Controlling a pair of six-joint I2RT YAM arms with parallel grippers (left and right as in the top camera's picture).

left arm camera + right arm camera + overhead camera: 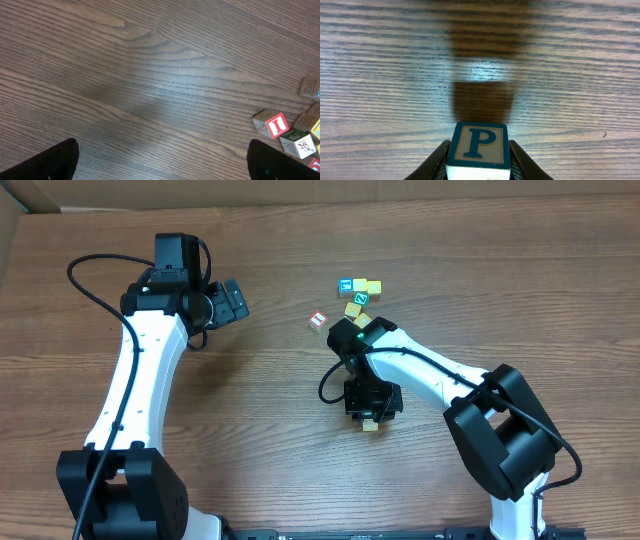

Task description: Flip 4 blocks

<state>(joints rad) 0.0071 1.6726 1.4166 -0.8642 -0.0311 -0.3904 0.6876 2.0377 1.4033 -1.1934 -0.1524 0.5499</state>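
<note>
My right gripper (479,156) is shut on a pale wooden block (479,142) whose facing side bears a dark letter P in a dark border. From overhead this block (371,423) peeks out cream-coloured below the right gripper (371,412), near the table's middle. A red-printed block (319,320) lies alone to the left of a small cluster with yellowish blocks (353,309). In the left wrist view a red letter I block (276,125) sits at the right edge. My left gripper (232,300) is open over bare wood, its fingers (62,157) wide apart and holding nothing.
A blue-printed cube (345,284) and a green-printed cube (361,299) sit in the cluster at the back. A picture-faced cube (299,145) and tan cubes (310,86) crowd the right edge of the left wrist view. The right arm's black cable (330,385) loops over the table.
</note>
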